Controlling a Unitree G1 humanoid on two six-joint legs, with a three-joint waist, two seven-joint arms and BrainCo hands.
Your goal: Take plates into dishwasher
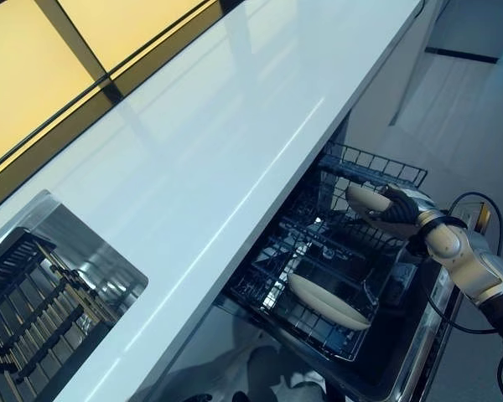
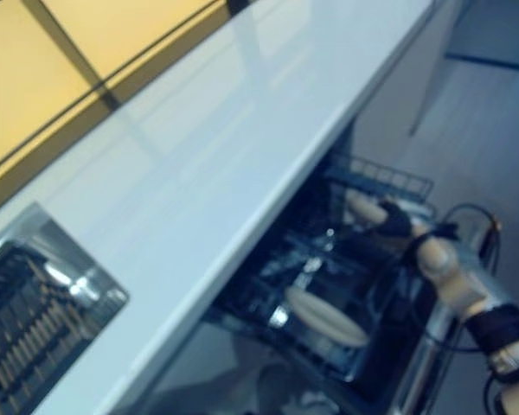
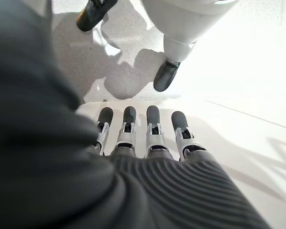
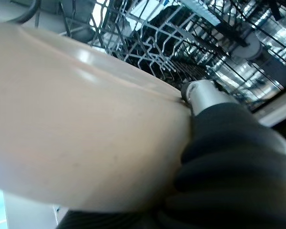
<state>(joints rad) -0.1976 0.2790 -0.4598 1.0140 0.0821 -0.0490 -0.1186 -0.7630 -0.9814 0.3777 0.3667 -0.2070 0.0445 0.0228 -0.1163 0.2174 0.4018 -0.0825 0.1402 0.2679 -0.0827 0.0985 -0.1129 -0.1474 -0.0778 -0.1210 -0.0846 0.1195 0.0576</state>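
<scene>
A: What does the left eye view give you?

B: A long white worktop [image 1: 235,167] runs across it, with a sink [image 1: 75,251] let into its near left end and a dark slatted rack [image 1: 25,301] inside the sink. Under the worktop's edge the dishwasher rack [image 1: 352,159] is pulled out. One cream plate [image 1: 327,301] stands on edge among the wires at the near side of that rack. The right hand [image 1: 400,205] reaches in over the far part of the rack, clamped on a second cream plate, the held plate [image 1: 365,198], which is tilted above the wires.

A: And the right eye view?

B: The same layout. The standing plate sits low in the rack, the held plate well apart from it, higher and farther back.

A: The left wrist view?

B: The left hand [image 3: 148,133] hangs over a pale floor [image 3: 248,71], its fingers [image 3: 152,119] straight, side by side, holding nothing.

A: The right wrist view?

B: The held plate's pale underside fills most of it. The thumb [image 4: 202,93] presses over the plate's rim, pinching it, and the rack's wire prongs lie just beyond.
</scene>
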